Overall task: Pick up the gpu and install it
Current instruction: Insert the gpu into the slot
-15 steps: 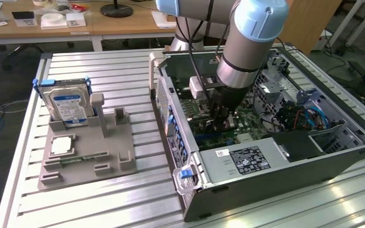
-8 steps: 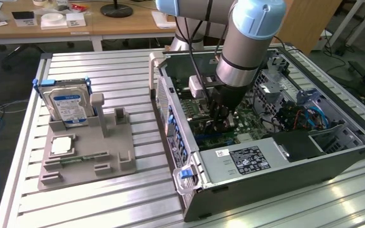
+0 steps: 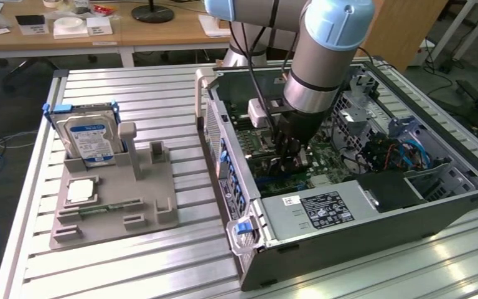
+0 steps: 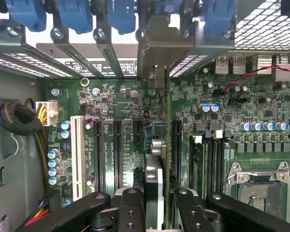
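One hard drive (image 3: 89,140), blue-white label, upright in grey holder (image 3: 114,205), well off to the exterior view's left of claw (image 3: 293,156). Claw itself down inside open computer case (image 3: 222,134), over green motherboard (image 4: 116,101). Clamped between claw's fingers (image 4: 130,208): gpu (image 4: 154,169), edge-on, metal bracket end farthest from claw, up against case's rear slot openings. Power supply (image 3: 322,208) just below claw. Blue cables (image 3: 409,152) off to the exterior view's right of claw.

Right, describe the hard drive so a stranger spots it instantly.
Find the open computer case on the slatted table. On the exterior view's left of it sits a grey holder. The hard drive stands upright at its far end, the only part with a blue-white label.
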### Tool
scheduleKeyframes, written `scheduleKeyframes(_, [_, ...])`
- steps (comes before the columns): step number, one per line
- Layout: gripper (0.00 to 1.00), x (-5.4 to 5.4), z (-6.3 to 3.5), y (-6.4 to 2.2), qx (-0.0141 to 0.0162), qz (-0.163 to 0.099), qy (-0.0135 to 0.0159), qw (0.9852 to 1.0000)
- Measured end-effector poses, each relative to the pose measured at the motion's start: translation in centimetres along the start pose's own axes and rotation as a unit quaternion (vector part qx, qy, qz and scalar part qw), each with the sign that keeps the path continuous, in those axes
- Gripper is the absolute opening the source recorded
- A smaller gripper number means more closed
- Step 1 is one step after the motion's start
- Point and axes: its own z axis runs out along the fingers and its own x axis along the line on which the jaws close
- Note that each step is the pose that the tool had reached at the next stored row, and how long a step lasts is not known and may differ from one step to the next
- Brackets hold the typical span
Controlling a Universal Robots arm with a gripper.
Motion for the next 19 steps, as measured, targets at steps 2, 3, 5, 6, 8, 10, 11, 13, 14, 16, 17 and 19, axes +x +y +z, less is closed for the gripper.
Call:
scheduleKeyframes(2, [0.28,-0.04,0.00,-0.01,0.0000,0.000,-0.0001,1.0000])
scheduleKeyframes(3, [0.28,-0.08,0.01,-0.01,0.0000,0.000,0.0000,1.0000])
scheduleKeyframes(5, [0.28,-0.19,0.02,0.03,0.0000,0.000,0.0000,1.0000])
scheduleKeyframes(6, [0.28,-0.19,0.03,0.07,0.0000,0.000,0.0000,1.0000])
scheduleKeyframes(8, [0.28,-0.19,0.05,0.14,0.0000,0.000,0.0001,1.0000])
scheduleKeyframes(10, [0.28,-0.19,0.09,0.16,0.0000,0.000,0.0000,1.0000])
scheduleKeyframes(11, [0.28,-0.19,0.11,0.19,0.0000,0.000,0.0000,1.0000])
scheduleKeyframes(13, [0.28,-0.19,0.16,0.24,0.0001,0.000,0.0000,1.0000])
scheduleKeyframes(14, [0.28,-0.19,0.18,0.27,0.0000,0.000,0.0000,1.0000])
scheduleKeyframes(16, [0.28,-0.19,0.21,0.28,0.0000,0.000,0.0001,1.0000])
scheduleKeyframes(17, [0.28,-0.19,0.21,0.28,0.0000,0.000,0.0001,1.0000])
scheduleKeyframes(19, [0.28,-0.19,0.22,0.30,0.0000,0.000,0.0001,1.0000])
